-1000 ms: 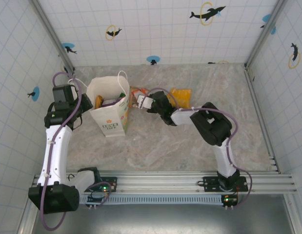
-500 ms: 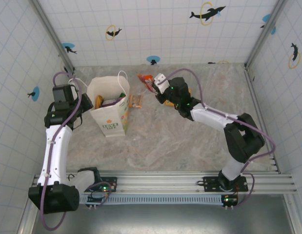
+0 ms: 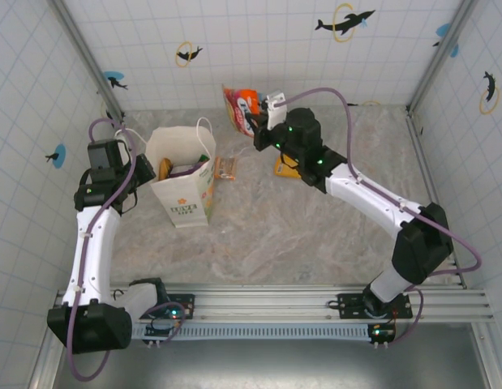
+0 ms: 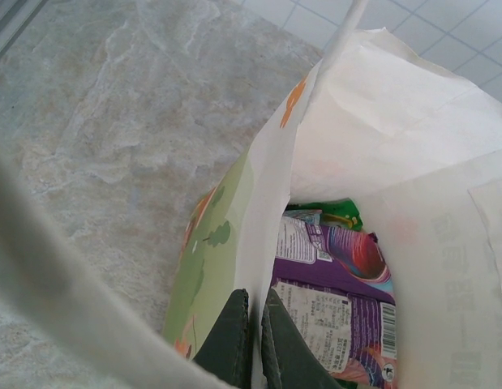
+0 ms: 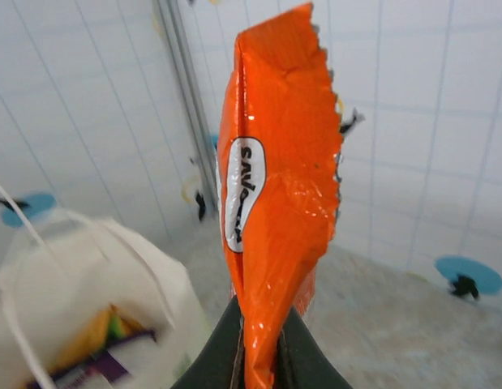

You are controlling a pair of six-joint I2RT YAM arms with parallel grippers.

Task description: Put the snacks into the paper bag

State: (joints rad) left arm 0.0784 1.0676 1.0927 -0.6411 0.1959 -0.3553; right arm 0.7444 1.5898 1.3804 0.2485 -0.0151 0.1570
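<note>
Right gripper (image 5: 257, 361): fingers clenched on the bottom edge of a glossy orange-white flat snack packet (image 5: 275, 186). The packet stands upright above the fingertips, lifted off the table.

Left gripper (image 4: 255, 340): fingers pinch the side wall of the tall white paper bag (image 4: 396, 121). A purple packet (image 4: 332, 284) lies inside the bag, just beyond the inner finger.

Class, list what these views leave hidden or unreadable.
Top view: right arm covers part of the yellow packet.
Top view: small packet beside the paper bag, print too small.
Left wrist view: purple packet hides what lies beneath it in the bag.
Right wrist view: orange packet, lettering bends out of sight round its fold.
</note>
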